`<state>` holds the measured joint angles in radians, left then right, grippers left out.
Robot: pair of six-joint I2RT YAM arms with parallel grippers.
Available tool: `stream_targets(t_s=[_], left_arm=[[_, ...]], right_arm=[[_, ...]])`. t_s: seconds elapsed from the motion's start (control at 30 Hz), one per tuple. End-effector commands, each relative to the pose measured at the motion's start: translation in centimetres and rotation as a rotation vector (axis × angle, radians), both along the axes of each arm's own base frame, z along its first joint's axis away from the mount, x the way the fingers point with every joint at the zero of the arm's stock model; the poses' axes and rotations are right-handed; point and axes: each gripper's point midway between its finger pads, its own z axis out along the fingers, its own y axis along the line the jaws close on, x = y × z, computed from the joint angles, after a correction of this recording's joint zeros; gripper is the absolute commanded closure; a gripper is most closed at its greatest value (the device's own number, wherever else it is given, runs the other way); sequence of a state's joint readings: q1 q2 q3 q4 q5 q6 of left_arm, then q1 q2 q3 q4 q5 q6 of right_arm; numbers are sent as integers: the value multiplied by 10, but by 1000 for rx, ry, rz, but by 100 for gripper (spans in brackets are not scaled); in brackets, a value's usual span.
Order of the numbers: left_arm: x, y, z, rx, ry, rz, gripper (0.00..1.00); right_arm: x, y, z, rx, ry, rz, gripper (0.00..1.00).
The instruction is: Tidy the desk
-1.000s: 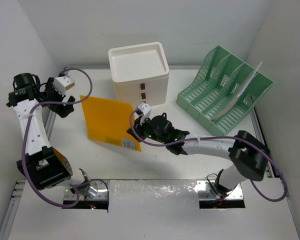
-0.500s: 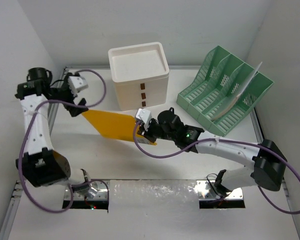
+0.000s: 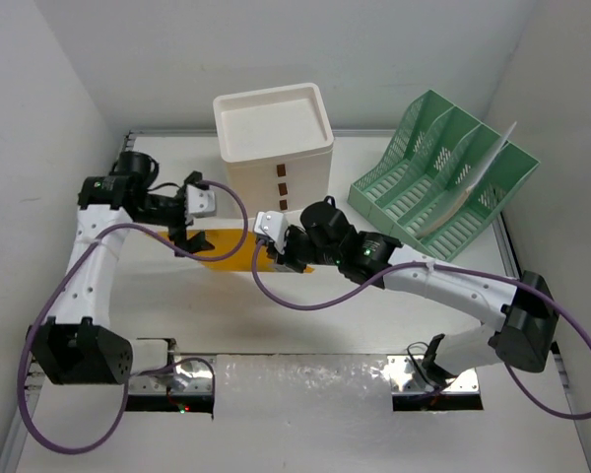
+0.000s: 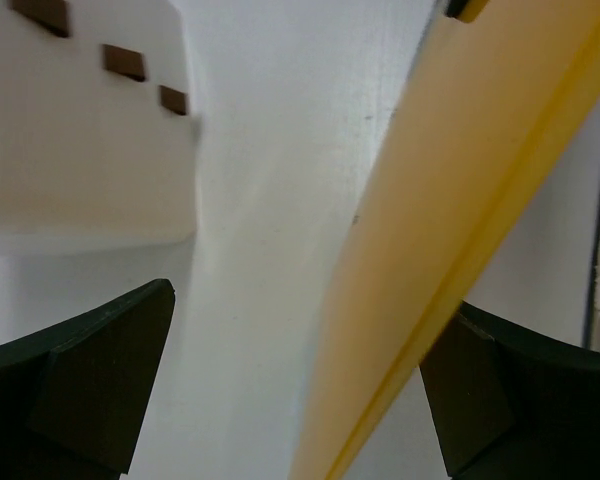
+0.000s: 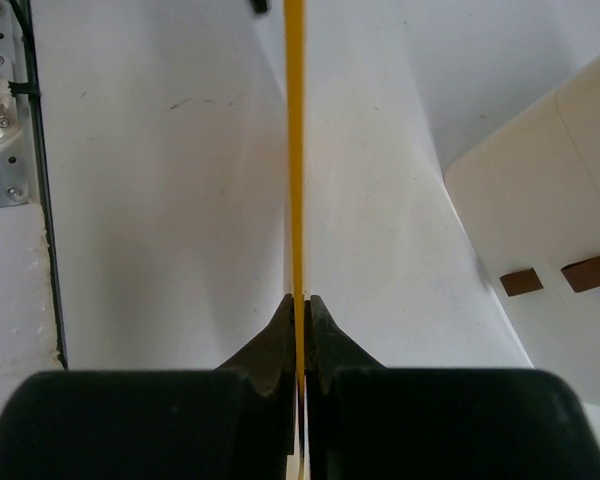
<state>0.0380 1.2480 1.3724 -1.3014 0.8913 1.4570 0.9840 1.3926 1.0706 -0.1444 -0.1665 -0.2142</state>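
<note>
- Right gripper [image 5: 298, 300] is clamped on the yellow folder [image 5: 295, 150], holding it edge-up off the desk [image 3: 158, 296] below.
- Left gripper [image 4: 300, 390] gapes around the folder's other edge, seemingly without contact.
- Far right, the green file rack [image 3: 443, 177] likely awaits it.

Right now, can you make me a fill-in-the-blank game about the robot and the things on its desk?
1. The right tool is pinching a thin ___ folder.
2. The left tool is wide ___.
3. The white drawer box has ___ brown handles.
4. A sheet of paper stands in the ___ rack.

Missing words: yellow, open, three, green.
</note>
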Motion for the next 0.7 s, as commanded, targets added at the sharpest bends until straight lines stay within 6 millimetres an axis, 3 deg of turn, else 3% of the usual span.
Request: stream_targets(t_s=[0.0,0.07,0.13,0.17,0.23,0.27,0.33,0.4,0.43,0.47,0.5,0.57,0.67], left_arm=[[-18,-20,-21,-14,82,-86,1],[-21,-28,-26,-22,108,-97,4],[-17,-32,-26,-41,124,-83,24],[-14,-34,-25,-52,131,-71,44],[-12,-36,-23,-67,140,-70,73],[-11,-37,-21,-80,156,-56,100],[-14,-40,-18,-102,172,-55,100],[-15,-43,-13,-126,179,-54,100],[-15,-44,-11,-136,190,-46,100],[-14,-45,-8,-155,214,-17,100],[-13,-47,-4,-174,224,-8,100],[-13,-51,0,-214,266,20,100],[-15,-58,10,-279,314,29,100]], right_arm=[[10,6,35,59,-74,4,100],[13,4,41,82,-80,3,100],[11,5,43,106,-66,21,100],[13,4,45,116,-66,17,100],[13,2,44,123,-58,10,100],[17,-1,46,129,-66,-15,100],[29,-14,46,133,-71,-102,98],[38,-27,49,149,-71,-170,77],[39,-39,53,164,-73,-205,39],[49,-53,57,182,-82,-262,26],[55,-69,50,187,-62,-334,18],[68,-108,73,265,-92,-455,3],[70,-155,83,341,-110,-553,1]])
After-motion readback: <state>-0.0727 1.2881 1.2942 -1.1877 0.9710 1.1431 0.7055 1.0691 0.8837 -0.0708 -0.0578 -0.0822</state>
